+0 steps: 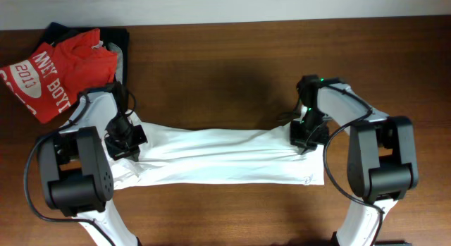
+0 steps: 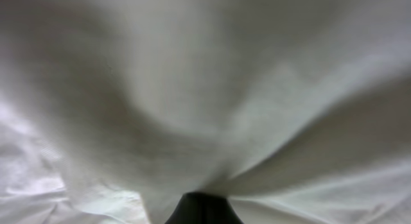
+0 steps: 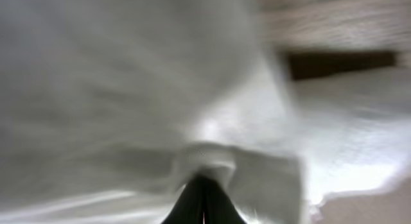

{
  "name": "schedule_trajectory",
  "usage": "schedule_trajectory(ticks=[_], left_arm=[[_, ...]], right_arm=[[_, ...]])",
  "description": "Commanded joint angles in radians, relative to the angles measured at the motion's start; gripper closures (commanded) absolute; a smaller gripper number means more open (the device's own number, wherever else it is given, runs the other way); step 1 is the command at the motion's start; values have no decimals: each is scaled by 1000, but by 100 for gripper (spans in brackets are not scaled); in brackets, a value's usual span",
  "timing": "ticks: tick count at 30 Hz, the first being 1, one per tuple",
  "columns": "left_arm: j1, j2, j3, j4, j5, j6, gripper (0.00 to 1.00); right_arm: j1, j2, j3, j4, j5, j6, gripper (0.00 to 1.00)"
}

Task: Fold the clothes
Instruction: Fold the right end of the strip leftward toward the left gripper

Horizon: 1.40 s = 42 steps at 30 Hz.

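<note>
The white T-shirt lies stretched as a long band across the table's middle; its print is mostly hidden. My left gripper is shut on the shirt's left end, and white cloth fills the left wrist view, bunched at the fingertips. My right gripper is shut on the shirt's right end. In the right wrist view the cloth is pinched into a fold at the closed fingertips. The cloth between the grippers is pulled fairly taut.
A red shirt with white lettering lies on a black garment at the table's back left corner. Brown wooden table shows behind and in front of the shirt, and in the right wrist view.
</note>
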Motion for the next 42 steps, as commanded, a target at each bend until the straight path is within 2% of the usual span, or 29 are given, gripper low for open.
schedule_trajectory(ticks=[1, 2, 3, 5, 6, 8, 9, 10, 11, 13, 15, 17, 18, 22, 23, 24, 27, 28, 29, 30, 32, 33, 34, 37, 39, 42], left_arm=[[35, 8, 15, -35, -148, -36, 99], [35, -4, 26, -47, -147, -36, 99], [29, -28, 39, -61, -144, -36, 99], [18, -92, 55, -80, -144, -36, 99], [18, -121, 56, -84, -144, -36, 99], [18, -187, 56, -85, -144, -35, 99], [17, -227, 56, -90, -131, -35, 94], [18, -241, 56, -92, -112, -35, 89], [17, -249, 56, -92, -89, -32, 83], [18, -252, 56, -104, -54, -31, 63], [17, -251, 56, -110, -53, -31, 38], [16, -251, 56, -106, -53, -32, 21], [16, -251, 56, -103, -53, -32, 16], [16, -251, 56, -95, -49, -32, 13], [16, -251, 56, -91, -50, -32, 13], [16, -251, 56, -90, -49, -32, 9], [16, -251, 56, -90, -49, -32, 9], [16, -251, 56, -89, -49, -32, 9], [16, -251, 56, -89, -49, -32, 8], [16, -251, 56, -88, -49, -32, 8], [16, -251, 56, -87, -50, -32, 9], [16, -251, 56, -87, -49, -32, 9], [16, -251, 56, -87, -49, -32, 9], [16, -251, 56, -87, -50, -32, 9], [16, -251, 56, -87, -50, -32, 9], [16, -251, 56, -87, -49, -32, 9]], right_arm=[[-63, 13, 153, -121, 126, 16, 96], [-69, 10, 192, -157, 126, 16, 96], [-76, 2, 249, -204, 126, 15, 91], [-90, -21, 319, -254, 145, 12, 76], [-101, -34, 339, -269, 164, 12, 60], [-135, -55, 346, -284, 160, 11, 37], [-161, -57, 346, -308, 164, 1, 18], [-179, -57, 341, -315, 177, 1, 7], [-201, -57, 332, -314, 183, 0, 1], [-250, -56, 307, -296, 178, -5, 1], [-307, -56, 264, -247, 92, -101, 1], [-369, -56, 186, -184, -103, -226, 1], [-388, -56, 143, -156, -166, -254, 1], [-383, -56, -43, -20, -295, -263, 1], [-373, -56, -81, 10, -295, -262, 1], [-361, -56, -114, 36, -296, -262, 1], [-316, -56, -188, 91, -306, -262, 0], [-299, -56, -200, 94, -306, -262, 2], [-277, -56, -205, 95, -305, -262, 9], [-258, -56, -206, 98, -305, -258, 20], [-234, -56, -205, 110, -302, -223, 50], [-230, -56, -204, 117, -301, -208, 57], [-231, -56, -199, 119, -301, -205, 72], [-250, -56, -148, 71, -268, -205, 96], [-275, -60, -53, -33, -163, -194, 96], [-287, -98, 76, -168, 5, -104, 96]])
